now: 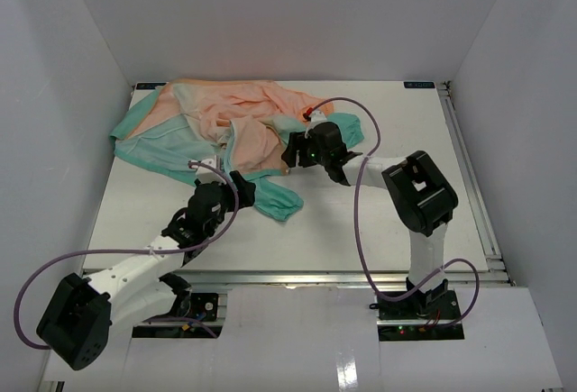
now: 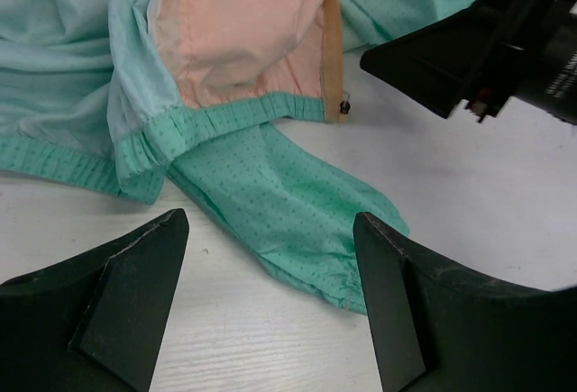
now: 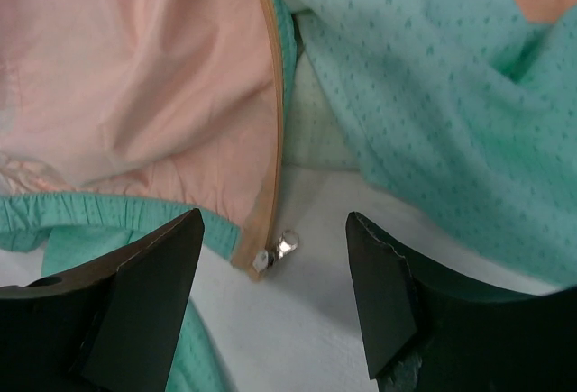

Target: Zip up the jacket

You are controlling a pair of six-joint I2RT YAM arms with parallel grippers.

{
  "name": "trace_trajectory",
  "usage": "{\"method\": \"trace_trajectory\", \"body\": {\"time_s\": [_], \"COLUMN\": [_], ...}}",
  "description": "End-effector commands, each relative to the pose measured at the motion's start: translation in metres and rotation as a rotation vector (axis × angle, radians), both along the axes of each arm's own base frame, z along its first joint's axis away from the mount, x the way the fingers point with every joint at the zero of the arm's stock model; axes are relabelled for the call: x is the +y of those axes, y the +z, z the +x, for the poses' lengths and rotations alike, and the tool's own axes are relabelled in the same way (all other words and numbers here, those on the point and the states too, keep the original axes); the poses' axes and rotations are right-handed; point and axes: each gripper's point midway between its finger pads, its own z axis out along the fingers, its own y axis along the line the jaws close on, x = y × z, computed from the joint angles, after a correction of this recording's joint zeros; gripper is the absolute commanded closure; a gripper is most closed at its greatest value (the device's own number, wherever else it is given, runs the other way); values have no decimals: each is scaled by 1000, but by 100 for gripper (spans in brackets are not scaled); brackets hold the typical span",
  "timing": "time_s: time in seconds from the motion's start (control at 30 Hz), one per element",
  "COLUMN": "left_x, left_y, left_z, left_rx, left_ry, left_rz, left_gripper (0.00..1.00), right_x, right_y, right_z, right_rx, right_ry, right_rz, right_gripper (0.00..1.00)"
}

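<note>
Meanwhile, the jacket (image 1: pixel 225 131) lies crumpled toward 11 o'clock on the desk (image 1: pixel 379 230). Right claw (image 3: pixel 272 230) gapes wide over the zipper pull (image 3: pixel 281 248), apparently to pinch it; left claw (image 2: pixel 269 225), even wider, hovers near the hem (image 2: pixel 234 114), likely to anchor fabric.

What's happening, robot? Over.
Left claw, right claw open, empty. Jacket crumpled, unzipped. Zipper pull ahead of right claw, nothing covering it.

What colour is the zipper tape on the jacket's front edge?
The zipper tape is tan-orange, clearest in the right wrist view.
</note>
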Motion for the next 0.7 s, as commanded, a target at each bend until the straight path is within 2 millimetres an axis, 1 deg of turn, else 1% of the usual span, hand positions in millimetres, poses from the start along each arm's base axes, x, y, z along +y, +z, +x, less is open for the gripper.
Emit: {"method": "trace_trajectory", "body": {"time_s": [0.0,0.07,0.17,0.23,0.3,0.33,0.37,0.4,0.43,0.47,0.53,0.57,0.6,0.63,0.67], "left_x": [10,9,10,19,30,32,38,38,39,42,54,65,81,96,107], "left_y": [26,27,24,20,15,13,16,17,15,8,17,22,27,36,38], "left_z": [5,5,6,9,15,20,34,43,51,54,73,80,85,91,95], "left_rx": [-119,-131,-124,-113,-102,-89,-61,-22,22,73,91,87,77,53,44], "left_ry": [51,49,54,103,185,197,237,246,258,277,330,369,413,460,495], "left_rz": [-35,-45,-32,-13,-43,-66,-149,-178,-200,-200,-217,-219,-218,-213,-199], "left_gripper": [15,15,15,15,14,14,14,15,15,15,15,15,15,15,14], "right_x": [21,24,26,28,31,33,37,39,40,41,39,37,34,31,28], "right_y": [14,2,-5,-8,-11,-12,-14,-18,-22,-24,-26,-27,-29,-30,-30], "right_z": [20,21,22,20,18,16,13,11,9,8,7,5,4,3,4], "right_rx": [-40,-20,-3,7,22,29,33,43,53,57,59,57,56,48,44], "right_ry": [41,47,47,57,73,79,92,94,96,98,96,93,88,85,80], "right_rz": [50,51,48,57,69,80,98,102,105,106,101,95,85,71,58], "right_gripper": [30,30,30,32,33,33,33,34,35,37,48,54,62,65,70]}}
